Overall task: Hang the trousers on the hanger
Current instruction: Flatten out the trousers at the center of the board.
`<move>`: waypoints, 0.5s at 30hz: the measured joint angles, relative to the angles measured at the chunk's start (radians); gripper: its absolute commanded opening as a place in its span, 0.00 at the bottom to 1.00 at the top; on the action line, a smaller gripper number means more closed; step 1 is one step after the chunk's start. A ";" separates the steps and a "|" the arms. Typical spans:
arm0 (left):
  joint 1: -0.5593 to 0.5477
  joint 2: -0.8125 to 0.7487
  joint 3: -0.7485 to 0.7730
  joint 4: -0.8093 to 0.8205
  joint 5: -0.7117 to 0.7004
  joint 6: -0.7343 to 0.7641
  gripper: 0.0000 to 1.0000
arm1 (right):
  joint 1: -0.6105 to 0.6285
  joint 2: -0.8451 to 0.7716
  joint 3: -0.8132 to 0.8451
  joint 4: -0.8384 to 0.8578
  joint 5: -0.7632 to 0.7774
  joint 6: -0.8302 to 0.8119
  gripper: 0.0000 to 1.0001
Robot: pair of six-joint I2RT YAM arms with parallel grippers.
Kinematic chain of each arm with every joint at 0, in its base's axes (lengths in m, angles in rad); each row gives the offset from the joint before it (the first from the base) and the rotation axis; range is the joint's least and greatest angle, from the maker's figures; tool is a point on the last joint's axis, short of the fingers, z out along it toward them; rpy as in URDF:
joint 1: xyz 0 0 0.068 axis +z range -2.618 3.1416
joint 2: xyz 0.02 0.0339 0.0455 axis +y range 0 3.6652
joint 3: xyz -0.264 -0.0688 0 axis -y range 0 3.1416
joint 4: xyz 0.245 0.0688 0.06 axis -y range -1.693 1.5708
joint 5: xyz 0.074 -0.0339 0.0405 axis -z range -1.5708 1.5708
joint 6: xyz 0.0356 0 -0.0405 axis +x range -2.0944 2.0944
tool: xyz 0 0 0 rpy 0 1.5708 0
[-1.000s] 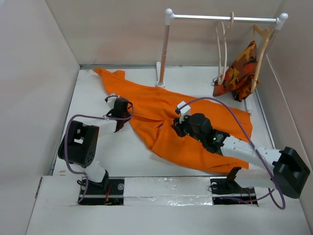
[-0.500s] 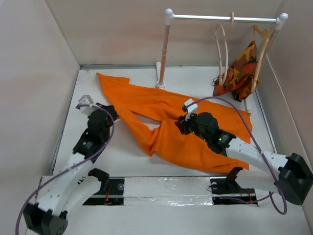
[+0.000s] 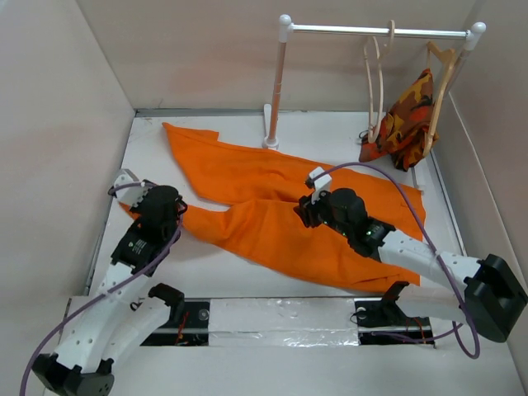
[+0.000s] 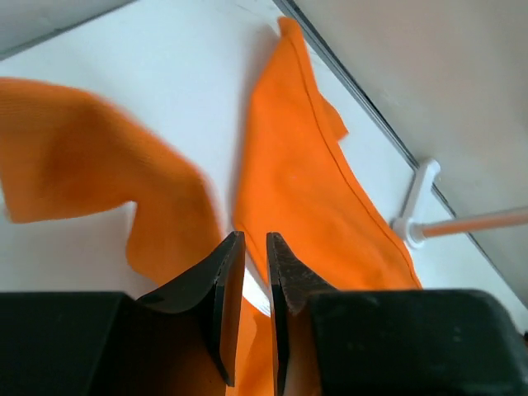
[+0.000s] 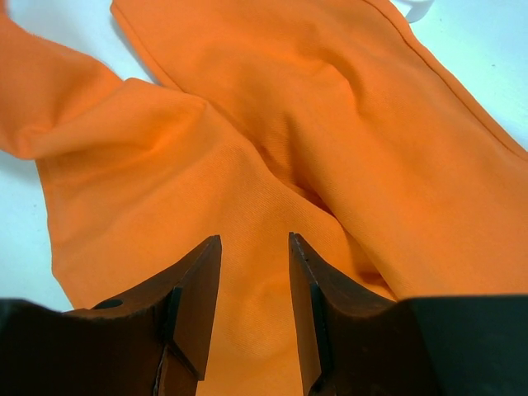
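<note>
Orange trousers (image 3: pixel 272 223) flat on the white table (image 3: pixel 206 268), not yet on the hanger (image 3: pixel 382 91). Broad end toward the right side, one leg reaching the far left corner, the other stretched toward the left edge. Hanging empty from the clothes rail (image 3: pixel 375 31) at the far right, that pale hanger, well apart from the trousers. Just beside it, a second hanger (image 3: pixel 441 78) bearing a camouflage garment (image 3: pixel 404 115).

Near leg stretched leftward, apparently to straighten the cloth and part the two legs before any lift. Left gripper (image 3: pixel 176 211) at that leg's end, jaws nearly together with only a slit between, nothing held, orange cloth only showing beyond the slit. Right gripper (image 3: pixel 308 213) over the spot where the legs meet, jaws moderately parted and holding nothing. Hovering there, clear of the fabric.

Seen from above only: both arms' placement, the hangers, the full lie of the cloth. Seen from the left wrist only: the slit between the jaws, plus the far leg's hem running toward the rail's white foot (image 4: pixel 412 219). Seen from the right wrist only: the gap between its jaws and a soft ridge where one leg folds against the other.
</note>
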 measured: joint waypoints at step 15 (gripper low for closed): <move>0.001 0.074 -0.010 0.298 -0.122 0.028 0.41 | -0.002 0.062 0.000 0.023 -0.063 -0.003 0.00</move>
